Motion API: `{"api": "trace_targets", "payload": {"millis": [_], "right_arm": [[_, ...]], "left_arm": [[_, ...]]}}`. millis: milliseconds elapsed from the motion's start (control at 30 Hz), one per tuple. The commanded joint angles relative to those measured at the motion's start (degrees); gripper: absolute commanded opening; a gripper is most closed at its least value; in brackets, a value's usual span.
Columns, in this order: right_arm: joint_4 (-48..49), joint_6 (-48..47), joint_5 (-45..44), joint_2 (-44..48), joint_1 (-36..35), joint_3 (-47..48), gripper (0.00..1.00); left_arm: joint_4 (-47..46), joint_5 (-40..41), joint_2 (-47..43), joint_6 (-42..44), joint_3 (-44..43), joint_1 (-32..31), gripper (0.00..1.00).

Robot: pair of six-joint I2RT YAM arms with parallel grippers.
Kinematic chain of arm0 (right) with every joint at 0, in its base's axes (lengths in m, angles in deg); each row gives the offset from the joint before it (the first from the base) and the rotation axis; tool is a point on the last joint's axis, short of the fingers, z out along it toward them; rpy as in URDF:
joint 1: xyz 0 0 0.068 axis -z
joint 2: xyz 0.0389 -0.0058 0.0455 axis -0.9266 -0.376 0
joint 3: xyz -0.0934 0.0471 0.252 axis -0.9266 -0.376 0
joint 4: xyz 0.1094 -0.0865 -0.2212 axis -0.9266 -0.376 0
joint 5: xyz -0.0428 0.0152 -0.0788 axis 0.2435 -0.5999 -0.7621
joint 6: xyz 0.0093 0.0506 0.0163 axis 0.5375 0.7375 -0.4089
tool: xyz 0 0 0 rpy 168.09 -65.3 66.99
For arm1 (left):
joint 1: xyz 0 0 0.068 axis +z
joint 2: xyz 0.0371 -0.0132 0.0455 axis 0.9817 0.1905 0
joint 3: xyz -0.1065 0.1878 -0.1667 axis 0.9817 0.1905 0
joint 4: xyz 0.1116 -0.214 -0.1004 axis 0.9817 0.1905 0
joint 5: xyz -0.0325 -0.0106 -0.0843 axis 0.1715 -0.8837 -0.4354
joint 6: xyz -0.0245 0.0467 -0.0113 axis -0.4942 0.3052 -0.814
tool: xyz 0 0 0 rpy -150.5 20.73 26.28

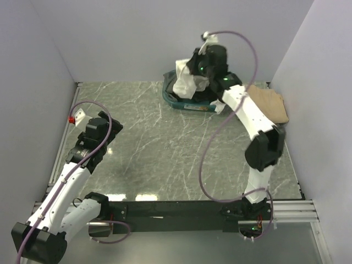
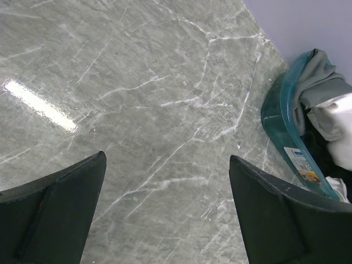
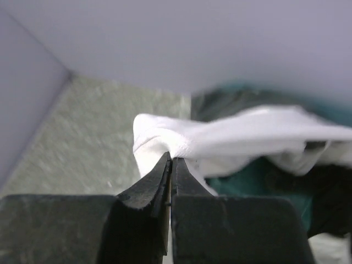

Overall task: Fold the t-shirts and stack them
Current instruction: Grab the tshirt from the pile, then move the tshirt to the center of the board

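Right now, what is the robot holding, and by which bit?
The right tool pinches a bunched fold of the white t-shirt. The left tool is open, holding nothing.

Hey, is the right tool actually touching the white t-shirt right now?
Touching. The right wrist view shows the right tool shut on a fold of the white t-shirt, with the cloth pinched at its tips.
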Motion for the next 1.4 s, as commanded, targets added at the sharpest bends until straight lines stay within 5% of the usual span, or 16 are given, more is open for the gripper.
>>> {"api": "trace_targets", "payload": {"millis": [0, 333, 867, 1367], "right_arm": [[9.5, -2.7, -4.2, 12.1, 0.2, 1.8, 0.00], [4.8, -6.1, -3.9, 20.5, 0.2, 12.7, 0.00], [1.0, 4.0, 18.2, 25.0, -2.9, 23.3, 0.00], [2.8, 9.0, 27.1, 29.4, -6.4, 20.0, 0.00]], "left_arm": [[-0.6, -0.1, -1.2, -0.4, -0.4, 0.1, 0.99], [-1.3, -1.1, -2.4, -0.4, 0.8, 0.2, 0.99], [-3.4, -3.8, -3.0, -0.6, 2.0, 0.1, 0.99], [-1.8, -6.5, -2.5, -1.0, 1.7, 0.2, 0.99]]}}
